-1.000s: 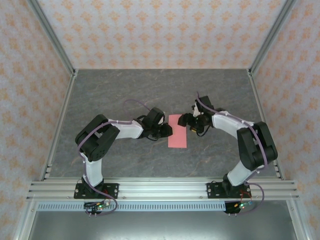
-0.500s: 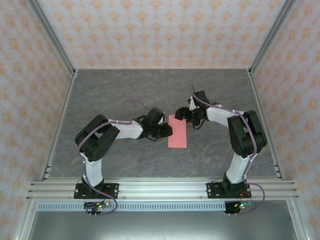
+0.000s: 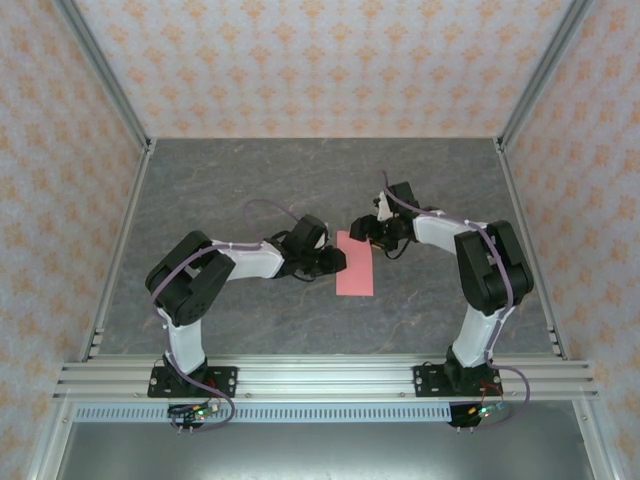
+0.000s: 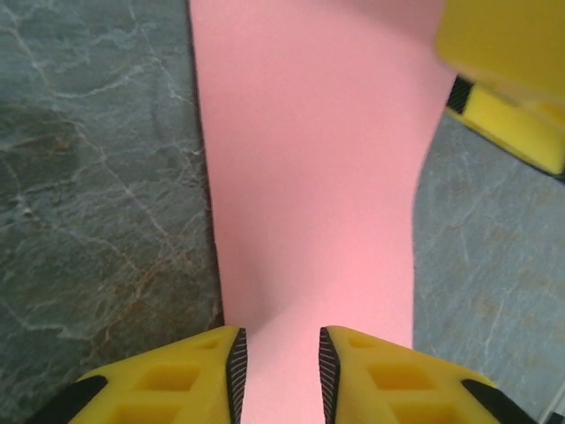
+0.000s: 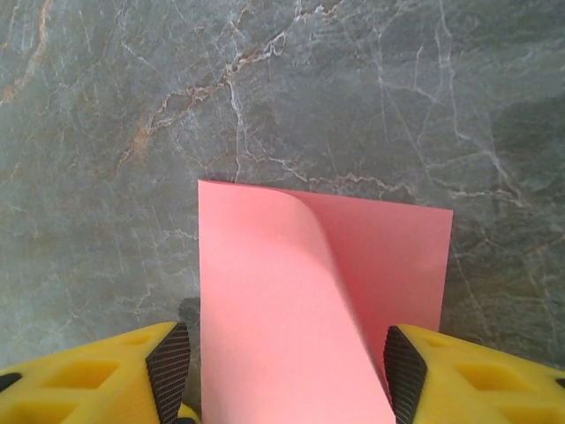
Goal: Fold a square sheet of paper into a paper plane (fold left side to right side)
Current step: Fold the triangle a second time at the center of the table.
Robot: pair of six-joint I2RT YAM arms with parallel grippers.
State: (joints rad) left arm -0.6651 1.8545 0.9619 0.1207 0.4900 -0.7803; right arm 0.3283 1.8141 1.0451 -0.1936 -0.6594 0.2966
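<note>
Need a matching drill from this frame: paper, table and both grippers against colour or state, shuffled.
Things:
1. paper
2. table
3. left gripper
4. right gripper

Colour or state:
A. jaws wide apart, at the paper's far end
B. grey, marbled
C. pink, top layer curling up
D. jaws narrowly apart, at the paper's left edge

Pairs: 1-C, 2-B, 3-D, 4-A
</note>
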